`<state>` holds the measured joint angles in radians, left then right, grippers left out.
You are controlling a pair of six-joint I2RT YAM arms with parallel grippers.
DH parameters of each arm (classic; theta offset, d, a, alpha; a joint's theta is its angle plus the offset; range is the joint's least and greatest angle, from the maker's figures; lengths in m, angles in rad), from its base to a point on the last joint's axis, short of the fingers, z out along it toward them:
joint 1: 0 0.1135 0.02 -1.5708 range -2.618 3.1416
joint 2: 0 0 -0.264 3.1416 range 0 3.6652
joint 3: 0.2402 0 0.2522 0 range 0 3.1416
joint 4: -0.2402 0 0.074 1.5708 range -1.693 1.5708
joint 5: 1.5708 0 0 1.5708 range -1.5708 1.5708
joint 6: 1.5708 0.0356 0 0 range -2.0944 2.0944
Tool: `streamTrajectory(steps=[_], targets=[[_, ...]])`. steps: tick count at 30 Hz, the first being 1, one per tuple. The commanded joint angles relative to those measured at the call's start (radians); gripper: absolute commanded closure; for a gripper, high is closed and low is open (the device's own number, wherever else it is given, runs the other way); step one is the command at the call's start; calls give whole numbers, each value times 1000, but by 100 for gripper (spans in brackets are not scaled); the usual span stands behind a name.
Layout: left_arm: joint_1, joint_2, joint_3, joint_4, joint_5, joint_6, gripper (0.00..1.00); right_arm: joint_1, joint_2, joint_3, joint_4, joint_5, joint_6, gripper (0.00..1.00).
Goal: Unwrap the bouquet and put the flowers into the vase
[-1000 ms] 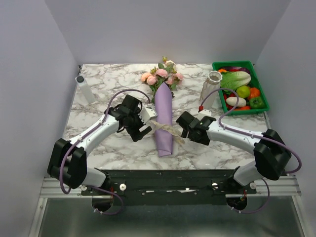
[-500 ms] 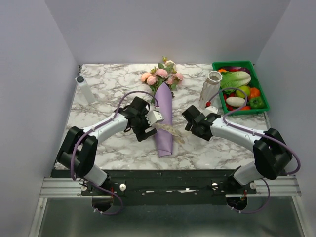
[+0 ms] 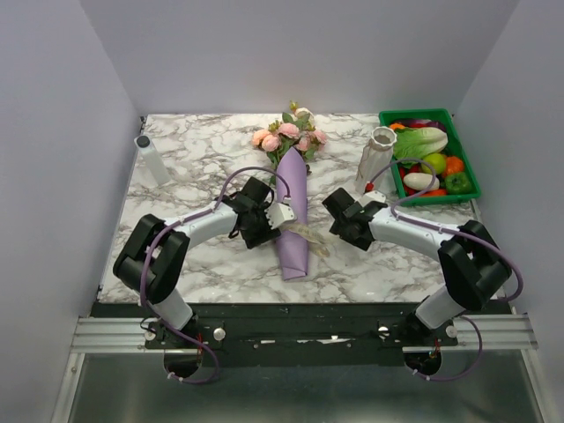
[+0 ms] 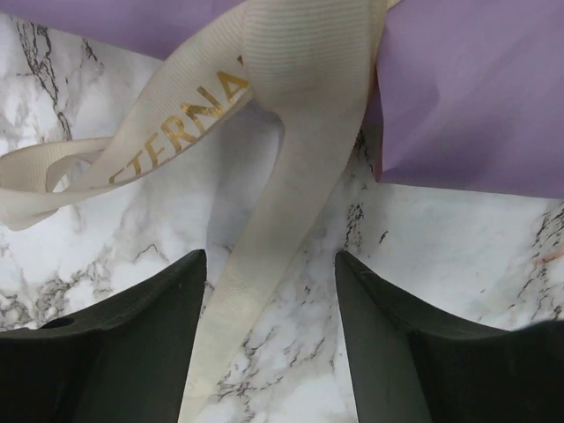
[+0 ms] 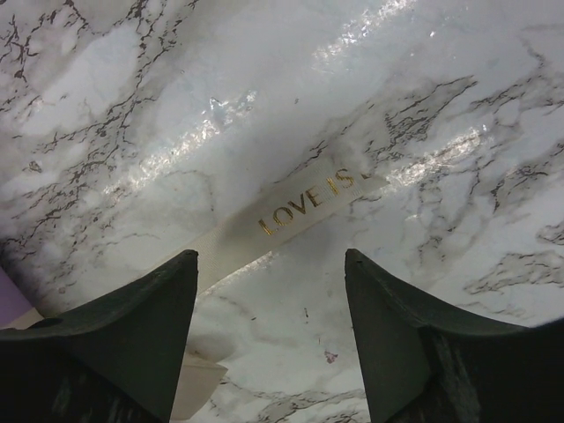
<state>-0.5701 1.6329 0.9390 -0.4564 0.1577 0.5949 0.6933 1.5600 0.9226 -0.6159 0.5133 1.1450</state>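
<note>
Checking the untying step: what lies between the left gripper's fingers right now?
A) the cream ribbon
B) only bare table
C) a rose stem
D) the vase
A: in the left wrist view the ribbon runs down through the open left gripper, just below the lilac paper.

White arm links (image 3: 198, 225), black joints (image 3: 467, 264), purple cables (image 3: 227, 180)

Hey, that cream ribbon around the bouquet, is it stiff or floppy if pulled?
Probably floppy: the ribbon loops and twists loosely. Likely light, since its thin tail lies flat. Tied round the bouquet, tugging may shift that too.
</note>
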Motion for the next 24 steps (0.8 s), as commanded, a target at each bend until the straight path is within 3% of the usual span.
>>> streamTrajectory(steps=[1, 4, 5, 7, 14, 17, 21, 24], targets=[[-5, 30, -28, 44, -60, 23, 41, -5, 57, -16, 38, -9, 36, 27], [-5, 36, -28, 45, -66, 14, 64, -5, 86, -11, 59, -13, 41, 30], [-5, 36, -31, 42, -67, 14, 86, -5, 94, -10, 64, -15, 42, 31], [-5, 42, -26, 32, -75, 13, 100, -5, 110, -8, 79, -18, 47, 32], [-7, -2, -28, 12, -81, -4, 100, -5, 153, -16, 128, -10, 68, 37], [-5, -44, 6, -36, -69, -24, 100, -3, 164, -34, 139, -4, 94, 48], [-5, -116, 47, -96, -43, -53, 100, 2, 175, -64, 154, 7, 113, 75], [-5, -157, 67, -122, -37, -75, 100, 5, 173, -83, 156, 13, 122, 87]])
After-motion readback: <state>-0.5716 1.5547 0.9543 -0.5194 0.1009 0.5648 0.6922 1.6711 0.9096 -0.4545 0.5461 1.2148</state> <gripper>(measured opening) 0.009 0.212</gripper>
